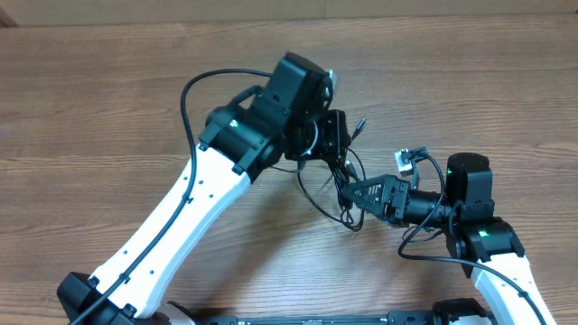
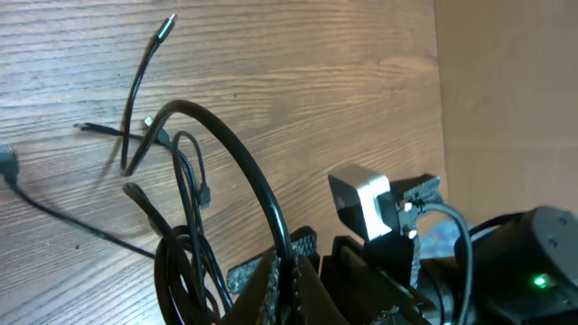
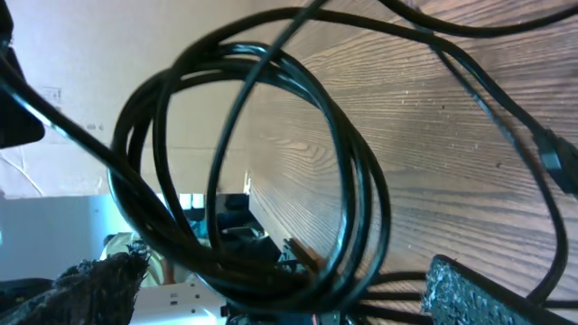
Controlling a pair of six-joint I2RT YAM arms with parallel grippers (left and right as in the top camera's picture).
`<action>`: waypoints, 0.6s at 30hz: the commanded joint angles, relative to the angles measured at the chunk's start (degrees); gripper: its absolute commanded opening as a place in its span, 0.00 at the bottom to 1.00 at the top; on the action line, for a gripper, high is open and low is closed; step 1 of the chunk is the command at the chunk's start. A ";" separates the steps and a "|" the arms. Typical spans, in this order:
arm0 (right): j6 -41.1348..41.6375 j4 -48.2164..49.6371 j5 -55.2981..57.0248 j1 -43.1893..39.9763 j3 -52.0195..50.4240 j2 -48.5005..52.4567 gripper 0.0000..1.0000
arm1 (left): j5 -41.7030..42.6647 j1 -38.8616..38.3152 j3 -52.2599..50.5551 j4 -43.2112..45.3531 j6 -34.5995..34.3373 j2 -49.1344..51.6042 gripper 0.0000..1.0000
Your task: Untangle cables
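Observation:
The cables [image 1: 336, 185] are thin black cords bunched in a tangle between my two grippers at mid-table. My left gripper [image 1: 336, 144] reaches down into the bunch; in its wrist view it [image 2: 287, 264] is shut on one black cable [image 2: 237, 153] that arches up and left out of the jaws. Loose ends hang above the wood beyond, one silver-tipped [image 2: 168, 24]. My right gripper [image 1: 350, 192] points left into the tangle. In its wrist view it [image 3: 280, 275] is open wide, and a coil of cables [image 3: 348, 162] hangs between its fingers [image 3: 461, 289] without being pinched.
The wooden table [image 1: 108, 81] stretches around the arms. A thicker black arm cable [image 1: 194, 86] loops off the left arm. The right arm's wrist camera [image 2: 361, 200] sits close beside the left gripper. A cable with a plug [image 3: 542, 153] trails off right.

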 commanded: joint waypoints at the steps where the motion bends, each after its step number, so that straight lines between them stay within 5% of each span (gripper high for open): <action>1: 1.79 0.42 1.44 -0.02 1.36 0.02 1.00 | 4.74 2.38 1.29 0.46 -1.51 -0.83 0.04; 13: 5.20 0.61 4.42 0.00 1.36 0.02 1.00 | 11.30 4.76 1.29 0.87 -3.52 -0.83 0.04; 18: -8.41 0.57 4.46 0.00 1.36 0.00 1.00 | 10.82 4.94 1.29 -0.13 -6.93 -0.83 0.04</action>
